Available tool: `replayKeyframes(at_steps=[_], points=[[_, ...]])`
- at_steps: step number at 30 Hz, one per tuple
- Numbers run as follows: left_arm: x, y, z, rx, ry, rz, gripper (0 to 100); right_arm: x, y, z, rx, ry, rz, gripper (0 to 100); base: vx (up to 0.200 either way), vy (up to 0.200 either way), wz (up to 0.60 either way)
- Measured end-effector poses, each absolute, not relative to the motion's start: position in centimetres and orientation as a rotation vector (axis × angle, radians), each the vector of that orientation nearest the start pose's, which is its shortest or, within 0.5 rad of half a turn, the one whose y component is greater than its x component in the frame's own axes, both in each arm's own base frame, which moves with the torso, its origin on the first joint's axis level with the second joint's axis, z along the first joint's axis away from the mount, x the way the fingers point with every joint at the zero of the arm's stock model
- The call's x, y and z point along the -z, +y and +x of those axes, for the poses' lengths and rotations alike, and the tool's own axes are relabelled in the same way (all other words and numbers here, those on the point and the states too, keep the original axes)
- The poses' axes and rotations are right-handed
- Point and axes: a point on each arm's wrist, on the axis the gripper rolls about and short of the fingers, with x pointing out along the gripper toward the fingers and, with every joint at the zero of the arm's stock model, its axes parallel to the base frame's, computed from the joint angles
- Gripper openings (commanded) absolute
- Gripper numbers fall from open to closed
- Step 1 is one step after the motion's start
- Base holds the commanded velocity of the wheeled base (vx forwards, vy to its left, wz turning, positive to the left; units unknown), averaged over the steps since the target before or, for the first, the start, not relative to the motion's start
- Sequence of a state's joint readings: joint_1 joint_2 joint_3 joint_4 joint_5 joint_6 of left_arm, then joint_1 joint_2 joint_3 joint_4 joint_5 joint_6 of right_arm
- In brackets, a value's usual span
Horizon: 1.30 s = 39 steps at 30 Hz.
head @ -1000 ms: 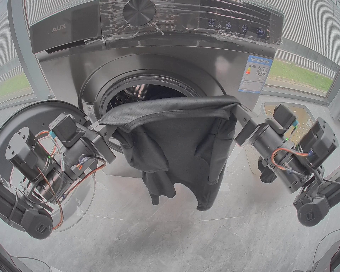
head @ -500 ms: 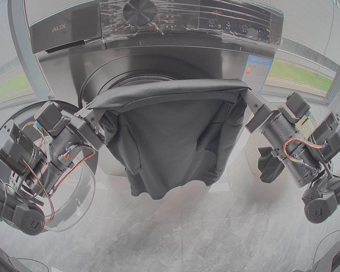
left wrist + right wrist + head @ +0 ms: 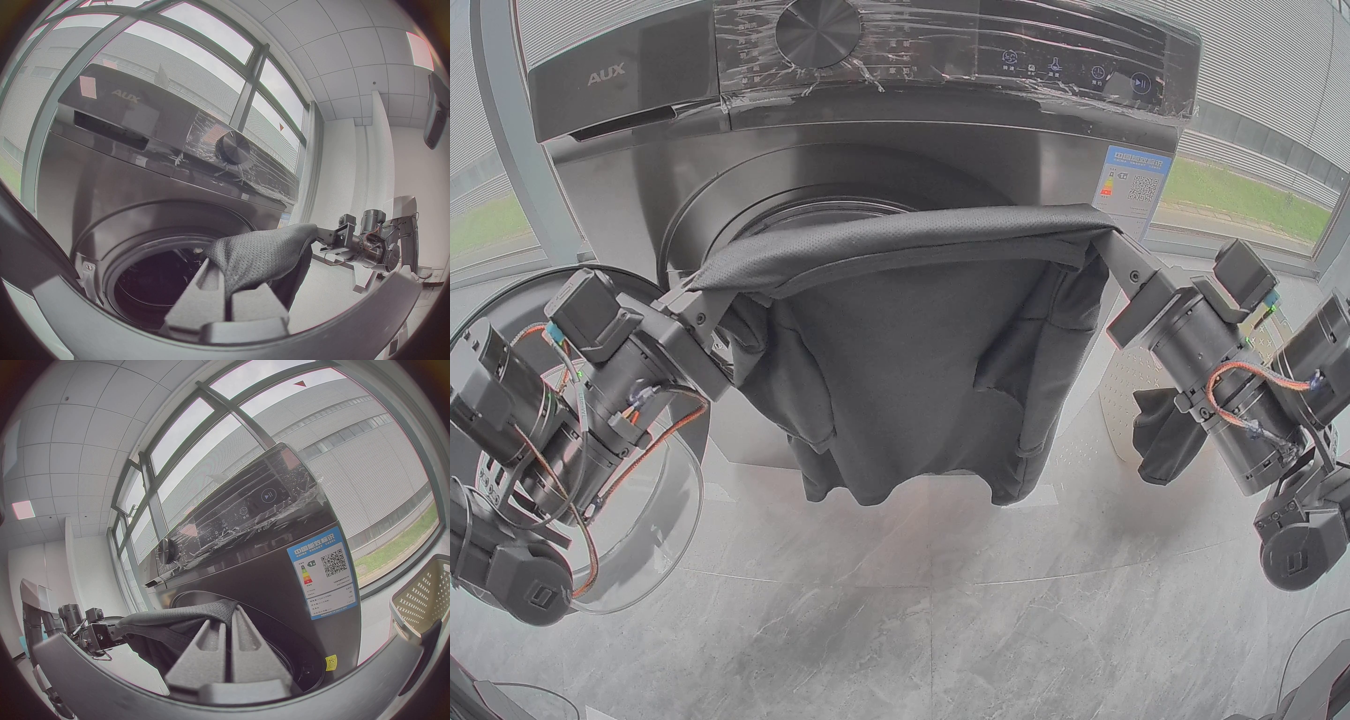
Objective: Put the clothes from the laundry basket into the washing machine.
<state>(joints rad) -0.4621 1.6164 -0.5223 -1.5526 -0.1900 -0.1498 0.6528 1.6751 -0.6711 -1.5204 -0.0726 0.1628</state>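
Observation:
A dark grey garment (image 3: 909, 375) hangs stretched between both grippers in front of the washing machine (image 3: 853, 141), covering most of its round opening. My left gripper (image 3: 696, 298) is shut on the garment's left end and my right gripper (image 3: 1106, 246) is shut on its right end. In the left wrist view the left gripper (image 3: 232, 286) pinches the mesh fabric (image 3: 262, 253) beside the open drum (image 3: 150, 286). In the right wrist view the right gripper (image 3: 227, 622) is closed on the cloth (image 3: 187, 618). The laundry basket (image 3: 1117, 394) stands on the floor at the right.
The machine's round glass door (image 3: 652, 525) is swung open at the left, under my left arm. Another dark cloth (image 3: 1162, 436) hangs over the basket's rim below my right arm. Grey tiled floor (image 3: 919, 609) lies open in front of the machine.
Both grippers have lifted the garment a little higher across the opening, then held nearly still. The hanging hem rose and swung a little.

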Motion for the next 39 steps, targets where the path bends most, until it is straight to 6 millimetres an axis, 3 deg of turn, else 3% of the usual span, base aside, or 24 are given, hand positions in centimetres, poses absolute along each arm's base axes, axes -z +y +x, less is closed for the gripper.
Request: replayKeyframes(at_steps=[7,14,15,29,34,39], points=[[-21.8,-12.4,22.8,0.697,-0.388,-0.203,0,-23.8,16.5,22.2,-0.6,-0.421,0.332,0,0.0,0.0,0.0],[-21.6,-14.3,23.5,0.746,-0.382,-0.214,0,-19.7,16.7,21.9,-0.598,-0.246,0.272,0,0.0,0.0,0.0],[-21.7,-14.6,23.6,0.751,-0.385,-0.216,0,-18.9,16.8,21.8,-0.599,-0.214,0.261,100,0.0,0.0,0.0],[-22.3,-15.6,24.3,0.764,-0.418,-0.229,0,-9.2,19.3,21.1,-0.666,0.149,0.107,100,0.0,0.0,0.0],[-22.6,-15.6,24.3,0.764,-0.429,-0.231,0,-7.5,19.9,22.2,-0.654,0.188,0.089,100,0.0,0.0,0.0],[-23.0,-15.5,24.0,0.766,-0.442,-0.234,0,-7.3,20.1,23.6,-0.633,0.17,0.098,100,0.0,0.0,0.0]])
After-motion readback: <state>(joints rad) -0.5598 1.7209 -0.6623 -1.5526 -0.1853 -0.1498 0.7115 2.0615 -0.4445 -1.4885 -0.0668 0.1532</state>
